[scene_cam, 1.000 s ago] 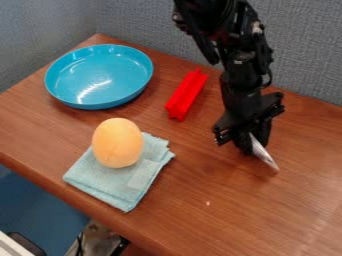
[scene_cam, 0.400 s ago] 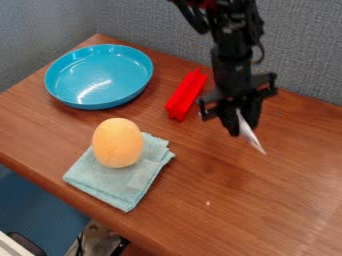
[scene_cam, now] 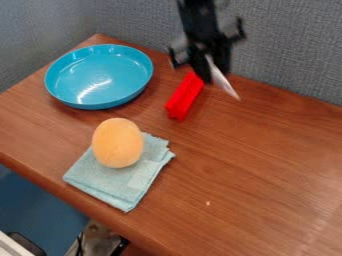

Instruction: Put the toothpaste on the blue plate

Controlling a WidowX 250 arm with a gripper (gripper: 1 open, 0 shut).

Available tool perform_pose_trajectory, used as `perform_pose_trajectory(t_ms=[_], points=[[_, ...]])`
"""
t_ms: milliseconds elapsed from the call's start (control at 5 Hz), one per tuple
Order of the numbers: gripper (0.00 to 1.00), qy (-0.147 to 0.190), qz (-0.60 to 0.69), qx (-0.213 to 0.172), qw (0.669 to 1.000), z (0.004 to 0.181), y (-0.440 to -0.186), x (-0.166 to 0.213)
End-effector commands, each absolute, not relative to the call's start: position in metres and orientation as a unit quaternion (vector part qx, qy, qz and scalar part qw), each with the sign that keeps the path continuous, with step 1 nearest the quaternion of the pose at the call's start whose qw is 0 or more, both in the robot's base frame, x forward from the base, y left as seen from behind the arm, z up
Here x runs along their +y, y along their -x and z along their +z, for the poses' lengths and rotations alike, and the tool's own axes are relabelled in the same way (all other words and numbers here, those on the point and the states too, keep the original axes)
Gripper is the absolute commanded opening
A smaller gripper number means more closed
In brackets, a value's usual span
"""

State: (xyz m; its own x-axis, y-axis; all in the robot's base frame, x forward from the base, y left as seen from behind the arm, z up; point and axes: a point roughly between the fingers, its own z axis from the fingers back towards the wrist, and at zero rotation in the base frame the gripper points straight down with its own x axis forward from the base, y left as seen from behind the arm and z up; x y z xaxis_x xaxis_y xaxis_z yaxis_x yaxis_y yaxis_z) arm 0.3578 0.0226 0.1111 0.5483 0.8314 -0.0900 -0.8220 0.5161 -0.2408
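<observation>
A brown wooden table (scene_cam: pixel 254 170) stands against a grey wall; on it, left and below the gripper (scene_cam: pixel 205 62), sits the empty blue plate (scene_cam: pixel 98 77), further below lie an orange egg-shaped thing (scene_cam: pixel 116 142) on a teal cloth (scene_cam: pixel 123 172), and just under the gripper lies 1 red bar (scene_cam: pixel 185 95). The gripper hangs in the air, jaws narrowed on the toothpaste (scene_cam: pixel 221 81), which slants down to its right, clear of the table and right of the plate. The arm is cut off by the top edge, and the fingers are too dark to tell apart.
</observation>
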Motion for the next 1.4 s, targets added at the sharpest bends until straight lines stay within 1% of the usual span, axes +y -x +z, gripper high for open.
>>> perform_pose_trajectory(t_ms=[0,200,600,800,1200], points=[[0.0,0.141,0.542,-0.044,0.827,0.136,-0.374,0.068],[0.0,0.143,0.601,-0.056,0.784,0.136,-0.375,0.111],[0.0,0.145,0.689,-0.064,0.708,0.123,-0.385,0.176],[0.0,0.142,0.701,-0.067,0.695,0.111,-0.393,0.195],[0.0,0.138,0.727,-0.081,0.668,0.092,-0.407,0.217]])
